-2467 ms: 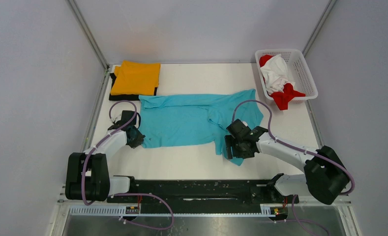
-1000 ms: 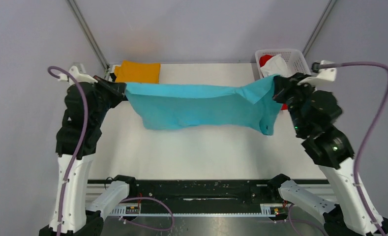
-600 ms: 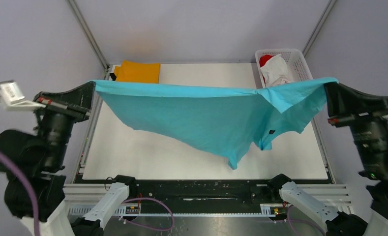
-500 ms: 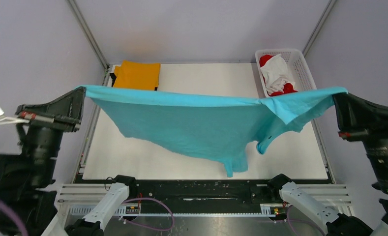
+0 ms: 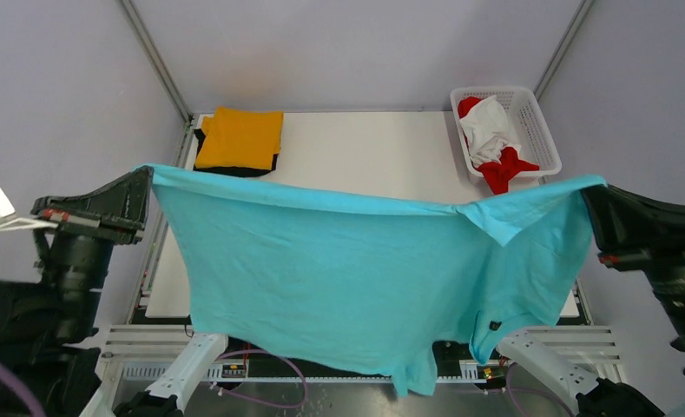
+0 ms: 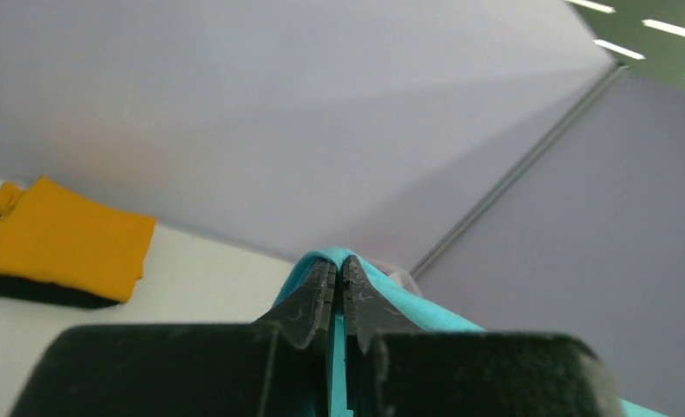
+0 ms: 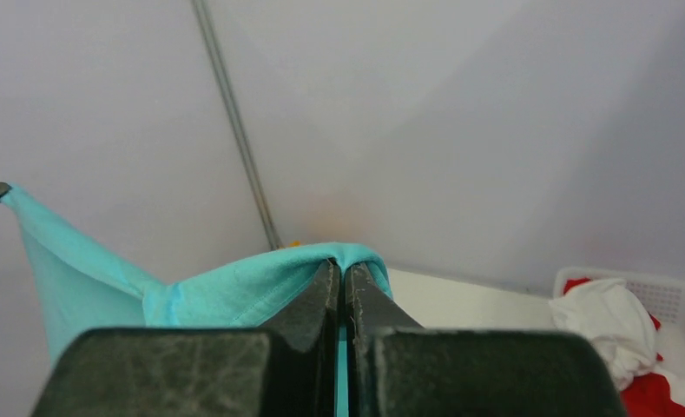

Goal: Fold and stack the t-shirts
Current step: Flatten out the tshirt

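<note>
Up in the air with the turquoise shirt (image 5: 356,278), spread wide between both arms and well above the worktop (image 5: 365,152). Pinched at its left top corner by the left gripper (image 5: 145,180), clamped flat on a fold of cloth. Plain to see in the left wrist view, with no gap between the fingers (image 6: 311,304). Same story on the other side: caught at the right top corner by the right gripper (image 7: 339,278), closed tight on a turquoise fold. Hanging like a curtain from a taut top edge, with a flap of cloth folded over near the right corner. Drooping at its lowest past the near edge of the worktop, in front of the arm bases.

Over at the far left corner of the worktop, lying flat and folded: an orange shirt (image 5: 239,137) stacked on a black shirt (image 5: 234,171), with only a dark border showing beneath. At the far right, bunched together inside a white basket (image 5: 543,130): a white shirt (image 5: 488,130) and a red shirt (image 5: 503,172), with red cloth reaching the near rim.
</note>
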Tool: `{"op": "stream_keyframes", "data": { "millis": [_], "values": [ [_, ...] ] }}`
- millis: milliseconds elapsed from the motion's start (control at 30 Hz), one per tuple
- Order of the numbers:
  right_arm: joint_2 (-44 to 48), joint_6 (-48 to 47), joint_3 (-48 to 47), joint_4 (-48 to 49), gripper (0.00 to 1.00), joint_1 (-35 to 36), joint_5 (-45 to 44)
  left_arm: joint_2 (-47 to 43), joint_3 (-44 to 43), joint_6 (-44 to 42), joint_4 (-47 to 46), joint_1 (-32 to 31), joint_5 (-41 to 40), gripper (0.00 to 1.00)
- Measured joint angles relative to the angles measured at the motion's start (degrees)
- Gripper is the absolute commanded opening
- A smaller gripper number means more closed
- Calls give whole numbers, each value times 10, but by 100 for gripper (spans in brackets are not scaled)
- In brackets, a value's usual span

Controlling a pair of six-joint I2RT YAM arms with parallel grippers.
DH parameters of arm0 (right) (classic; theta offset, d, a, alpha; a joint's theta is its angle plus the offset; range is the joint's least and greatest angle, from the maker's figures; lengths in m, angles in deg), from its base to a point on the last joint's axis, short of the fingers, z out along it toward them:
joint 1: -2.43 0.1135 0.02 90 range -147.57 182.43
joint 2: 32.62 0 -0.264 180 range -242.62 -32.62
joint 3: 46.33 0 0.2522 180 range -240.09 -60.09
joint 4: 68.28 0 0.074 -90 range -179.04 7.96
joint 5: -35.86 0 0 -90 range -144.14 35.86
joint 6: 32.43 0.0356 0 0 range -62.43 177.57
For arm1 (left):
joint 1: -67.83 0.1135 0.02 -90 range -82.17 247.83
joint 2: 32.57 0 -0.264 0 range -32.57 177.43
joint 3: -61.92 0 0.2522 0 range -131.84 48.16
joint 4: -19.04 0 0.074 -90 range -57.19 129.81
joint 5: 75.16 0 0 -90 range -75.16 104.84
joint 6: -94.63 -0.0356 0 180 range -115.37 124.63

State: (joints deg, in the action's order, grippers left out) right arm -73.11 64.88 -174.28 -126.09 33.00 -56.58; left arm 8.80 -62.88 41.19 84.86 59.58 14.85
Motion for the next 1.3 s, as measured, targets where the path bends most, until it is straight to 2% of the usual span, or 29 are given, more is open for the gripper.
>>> {"op": "stream_keyframes", "data": {
  "millis": [167, 300, 433, 600, 700, 933, 1300],
  "values": [
    [-2, -14, 120, 35, 0, 0, -72, 13, 102, -1, -17, 0, -56, 0],
    [-18, -27, 230, 89, 0, 0, -160, 52, 240, 8, -59, 0, -113, 0],
    [-57, -33, 377, 162, 0, 0, -249, 140, 374, 23, -103, 0, -164, 0],
    [-112, -36, 537, 237, 0, 0, -280, 262, 475, 37, -139, 16, -185, 0],
    [-142, -32, 583, 265, 0, -5, -277, 323, 490, 42, -167, 28, -191, 0],
    [-241, -25, 586, 329, 1, -31, -265, 436, 478, 42, -249, 39, -195, 0],
    [-393, -14, 530, 362, 2, -70, -244, 577, 366, 43, -266, 40, -188, 0]
  ]
}}
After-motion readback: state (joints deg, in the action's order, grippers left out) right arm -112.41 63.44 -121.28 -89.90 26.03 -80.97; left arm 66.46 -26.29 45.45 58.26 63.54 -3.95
